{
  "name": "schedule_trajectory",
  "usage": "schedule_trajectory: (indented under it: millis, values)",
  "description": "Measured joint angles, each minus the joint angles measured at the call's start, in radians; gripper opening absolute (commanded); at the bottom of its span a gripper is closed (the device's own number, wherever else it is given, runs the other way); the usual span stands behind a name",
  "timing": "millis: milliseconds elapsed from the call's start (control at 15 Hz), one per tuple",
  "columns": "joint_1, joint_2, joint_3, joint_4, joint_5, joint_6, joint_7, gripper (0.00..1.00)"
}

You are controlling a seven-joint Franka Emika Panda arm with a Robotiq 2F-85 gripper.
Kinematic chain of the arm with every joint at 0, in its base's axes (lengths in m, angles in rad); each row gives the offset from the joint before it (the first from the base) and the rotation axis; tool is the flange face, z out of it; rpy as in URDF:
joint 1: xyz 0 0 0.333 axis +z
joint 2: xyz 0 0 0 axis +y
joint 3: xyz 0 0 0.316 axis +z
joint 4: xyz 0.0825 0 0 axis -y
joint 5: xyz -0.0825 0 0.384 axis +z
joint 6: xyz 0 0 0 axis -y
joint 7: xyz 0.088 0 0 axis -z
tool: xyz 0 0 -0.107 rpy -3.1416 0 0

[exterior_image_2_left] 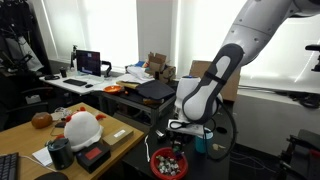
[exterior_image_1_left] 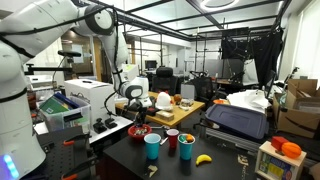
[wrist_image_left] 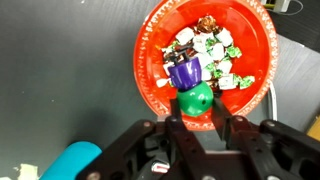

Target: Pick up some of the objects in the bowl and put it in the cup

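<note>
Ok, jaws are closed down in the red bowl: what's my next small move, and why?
Probably lift straight up a little. In the wrist view the gripper looks shut on a green piece over the red bowl, a purple piece right beside it. A short rise should show whether the grip holds before you swing toward the teal cup.
</note>
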Motion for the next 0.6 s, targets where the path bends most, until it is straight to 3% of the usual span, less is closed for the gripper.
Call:
schedule_trajectory:
  millis: [600]
  values:
    - [0.04,-0.311,-0.123,-0.205,-0.172,-0.15,-0.085,0.11]
